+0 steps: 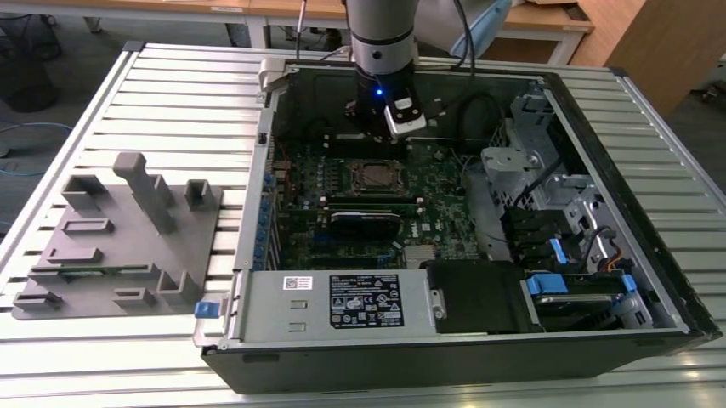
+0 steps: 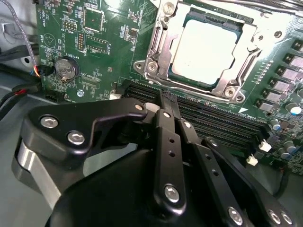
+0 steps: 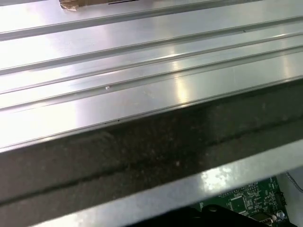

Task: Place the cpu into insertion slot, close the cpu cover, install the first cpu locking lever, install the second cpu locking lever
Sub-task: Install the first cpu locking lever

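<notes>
Lying flat in insertion slot: cpu; tool closed, empty.

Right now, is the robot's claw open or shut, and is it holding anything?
Gripper: shut, fingers pressed together, holding nothing. It hangs over the green board beside the chip, which already sits in its socket.
</notes>
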Available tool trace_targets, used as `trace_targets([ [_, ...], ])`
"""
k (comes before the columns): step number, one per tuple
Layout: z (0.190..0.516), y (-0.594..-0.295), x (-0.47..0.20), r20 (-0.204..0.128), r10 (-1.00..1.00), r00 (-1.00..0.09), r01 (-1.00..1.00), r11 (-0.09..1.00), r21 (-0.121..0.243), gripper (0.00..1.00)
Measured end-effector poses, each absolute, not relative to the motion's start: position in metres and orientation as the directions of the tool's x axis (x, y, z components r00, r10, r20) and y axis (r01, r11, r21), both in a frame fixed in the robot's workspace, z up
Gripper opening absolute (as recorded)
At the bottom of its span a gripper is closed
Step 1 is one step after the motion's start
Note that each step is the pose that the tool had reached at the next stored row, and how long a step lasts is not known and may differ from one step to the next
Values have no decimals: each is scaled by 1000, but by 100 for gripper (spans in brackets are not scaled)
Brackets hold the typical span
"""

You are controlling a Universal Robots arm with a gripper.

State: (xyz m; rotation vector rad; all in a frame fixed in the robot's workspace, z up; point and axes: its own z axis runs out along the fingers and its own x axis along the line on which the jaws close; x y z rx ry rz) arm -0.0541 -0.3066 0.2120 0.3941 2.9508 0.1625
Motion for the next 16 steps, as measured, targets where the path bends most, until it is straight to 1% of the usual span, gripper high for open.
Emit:
trace_targets([
  [6, 212, -307, -54, -144, 267, -953, 250, 960, 127, 11],
  [12, 209, -308, -55, -160, 242, -957, 222, 966, 131, 11],
  [16, 204, -308, -55, -162, 236, -958, 216, 968, 131, 11],
])
